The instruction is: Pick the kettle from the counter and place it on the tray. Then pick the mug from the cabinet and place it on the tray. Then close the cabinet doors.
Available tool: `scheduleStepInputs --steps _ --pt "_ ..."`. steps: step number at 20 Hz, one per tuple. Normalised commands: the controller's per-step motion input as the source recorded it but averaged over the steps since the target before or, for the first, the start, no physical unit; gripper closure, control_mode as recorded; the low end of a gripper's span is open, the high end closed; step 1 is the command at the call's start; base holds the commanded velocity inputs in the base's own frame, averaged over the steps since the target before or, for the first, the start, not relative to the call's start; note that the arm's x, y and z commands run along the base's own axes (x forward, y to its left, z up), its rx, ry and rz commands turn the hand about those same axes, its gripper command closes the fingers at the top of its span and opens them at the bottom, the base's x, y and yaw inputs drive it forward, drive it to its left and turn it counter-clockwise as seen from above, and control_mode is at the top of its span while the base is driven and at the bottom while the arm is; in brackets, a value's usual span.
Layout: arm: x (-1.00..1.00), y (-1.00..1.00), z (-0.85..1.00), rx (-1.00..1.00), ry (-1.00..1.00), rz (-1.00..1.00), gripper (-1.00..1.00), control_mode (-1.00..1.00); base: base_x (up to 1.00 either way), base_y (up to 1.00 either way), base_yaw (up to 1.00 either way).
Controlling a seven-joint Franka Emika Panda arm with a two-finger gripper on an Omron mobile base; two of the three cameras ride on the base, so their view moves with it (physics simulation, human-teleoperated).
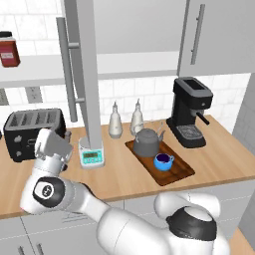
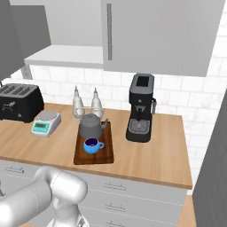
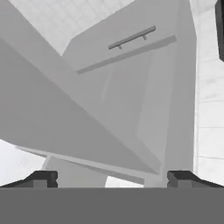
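tray: squat dark grey metal kettle (image 1: 146, 142) and small glossy blue mug (image 1: 163, 161) both sit on flat dark brown wooden tray (image 1: 185, 169)
step: close the grey cabinet door (image 1: 88, 74), standing open edge-on
gripper: two-finger gripper (image 3: 112, 177), jaws wide, empty, below the door
advice: push flat on the panel, swing toward white shelf (image 1: 45, 67)

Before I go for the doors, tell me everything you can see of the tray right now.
The tray is a flat, dark brown rectangle that looks like wood, with a low raised rim. It lies flat on the counter, between the pale bottles and the counter's front edge, left of the coffee machine. The kettle stands upright on its far end and the blue mug sits in front of it; the near end is bare.
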Motion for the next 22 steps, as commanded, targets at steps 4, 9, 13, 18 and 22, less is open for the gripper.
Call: scheduleStepInputs --steps 4,9,13,18,22 --pt "-0.1 0.0 0.63 0.0 0.08 -0.02 -1.0 -1.0 0.0 0.0 0.0" --pt "-0.1 -0.1 0.65 0.0 0.06 -0.03 -1.0 -1.0 0.0 0.0 0.0" --pt "-0.02 -0.35 0.54 0.07 0.11 0.0 -1.0 -1.0 0.0 0.0 0.0" --pt "0.03 -0.61 0.53 0.13 0.18 0.0 -1.0 -1.0 0.0 0.0 0.0" --pt "0.23 -0.75 0.53 0.14 0.26 0.0 -1.0 -1.0 0.0 0.0 0.0"
